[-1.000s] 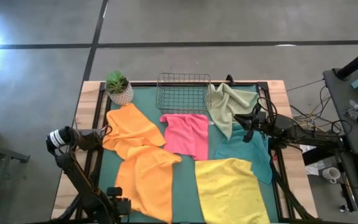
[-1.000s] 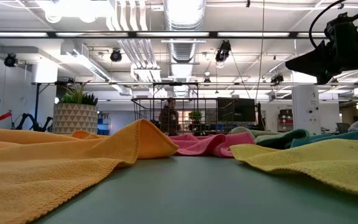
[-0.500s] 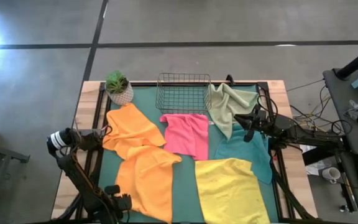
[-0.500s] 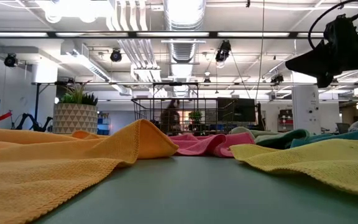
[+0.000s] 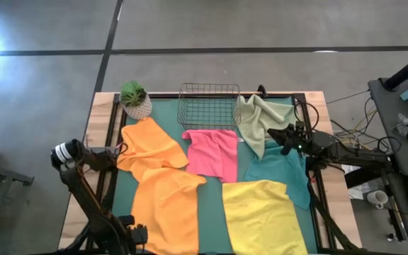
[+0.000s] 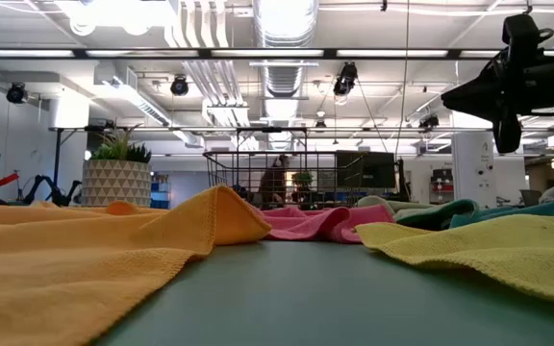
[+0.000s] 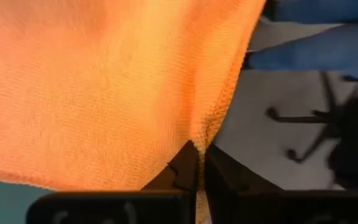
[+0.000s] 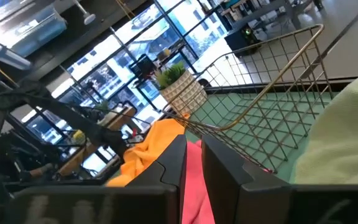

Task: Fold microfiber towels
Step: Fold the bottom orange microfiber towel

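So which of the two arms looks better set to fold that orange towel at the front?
Probably the left. Its gripper is pinched shut on the front orange towel's edge, while the right gripper hangs empty over the sage towel.

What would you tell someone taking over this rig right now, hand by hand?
Left hand: shut on the edge of the near orange towel, at the table's front left corner.
Right hand: empty, raised over the pale sage green towel at the back right, fingers close together.
Towels: the far orange towel, pink towel, teal towel and yellow towel all lie spread or rumpled on the green mat.
Done: nothing folded, only the first grasp.
Left: fold all six. The wire basket looks empty.
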Robot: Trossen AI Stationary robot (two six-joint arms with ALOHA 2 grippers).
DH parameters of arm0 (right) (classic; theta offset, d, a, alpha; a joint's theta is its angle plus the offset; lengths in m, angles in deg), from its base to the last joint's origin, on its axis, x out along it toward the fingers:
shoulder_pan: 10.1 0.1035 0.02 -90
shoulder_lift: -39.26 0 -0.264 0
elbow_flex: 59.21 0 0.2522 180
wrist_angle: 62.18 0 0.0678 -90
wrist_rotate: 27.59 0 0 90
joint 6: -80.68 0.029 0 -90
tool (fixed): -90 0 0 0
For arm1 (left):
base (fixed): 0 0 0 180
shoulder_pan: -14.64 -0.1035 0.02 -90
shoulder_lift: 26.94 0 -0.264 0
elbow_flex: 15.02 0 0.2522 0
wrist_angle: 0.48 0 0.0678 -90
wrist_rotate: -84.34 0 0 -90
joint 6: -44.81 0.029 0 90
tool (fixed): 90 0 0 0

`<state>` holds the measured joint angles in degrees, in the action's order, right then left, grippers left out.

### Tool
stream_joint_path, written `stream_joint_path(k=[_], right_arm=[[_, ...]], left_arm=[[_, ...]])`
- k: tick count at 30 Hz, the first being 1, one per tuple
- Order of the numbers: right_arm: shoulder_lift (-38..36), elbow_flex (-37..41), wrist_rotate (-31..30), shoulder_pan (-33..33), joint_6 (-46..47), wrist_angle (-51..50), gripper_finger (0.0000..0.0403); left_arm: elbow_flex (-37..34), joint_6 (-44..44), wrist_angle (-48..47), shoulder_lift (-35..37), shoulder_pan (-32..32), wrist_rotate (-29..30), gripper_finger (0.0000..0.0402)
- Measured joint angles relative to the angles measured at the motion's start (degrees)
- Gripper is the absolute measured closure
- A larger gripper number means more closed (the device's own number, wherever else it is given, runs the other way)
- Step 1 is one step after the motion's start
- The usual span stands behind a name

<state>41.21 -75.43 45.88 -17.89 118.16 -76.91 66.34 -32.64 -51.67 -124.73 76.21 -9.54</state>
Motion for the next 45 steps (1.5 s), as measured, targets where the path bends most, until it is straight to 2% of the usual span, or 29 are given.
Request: stream_joint_path(k=[8,15,24,28,33,36,40,45], right_arm=[[0.09,0.00,0.57,0.00,1.75,4.33,0.0360],[0.12,0.00,10.82,0.00,1.52,8.76,0.0354],[3.47,-6.65,17.17,0.04,-1.71,5.48,0.0278],[8.75,-12.44,20.40,0.04,-2.34,1.18,0.0254],[18.29,-20.22,27.62,0.09,-6.86,0.49,0.0248],[24.27,-25.13,28.85,0.99,-8.14,-1.44,0.0248],[32.55,-31.46,29.00,4.00,-12.23,-5.80,0.0248],[43.09,-36.99,28.79,8.88,-15.69,-6.33,0.0252]], left_arm=[[1.30,0.26,-0.56,5.69,-2.92,0.40,0.0401],[-0.40,0.22,-2.70,5.69,-5.93,0.39,0.0401],[-0.88,-0.19,-7.17,5.87,-10.05,0.39,0.0401],[-0.93,0.28,-10.42,5.95,-10.80,0.57,0.0401],[-1.30,0.28,-19.58,6.45,-10.88,0.67,0.0401],[-1.47,0.39,-20.59,7.65,-10.89,2.09,0.0401],[-1.43,0.38,-20.58,8.36,-10.90,7.55,0.0401],[-1.43,0.37,-20.58,7.99,-11.00,10.88,0.0402]])
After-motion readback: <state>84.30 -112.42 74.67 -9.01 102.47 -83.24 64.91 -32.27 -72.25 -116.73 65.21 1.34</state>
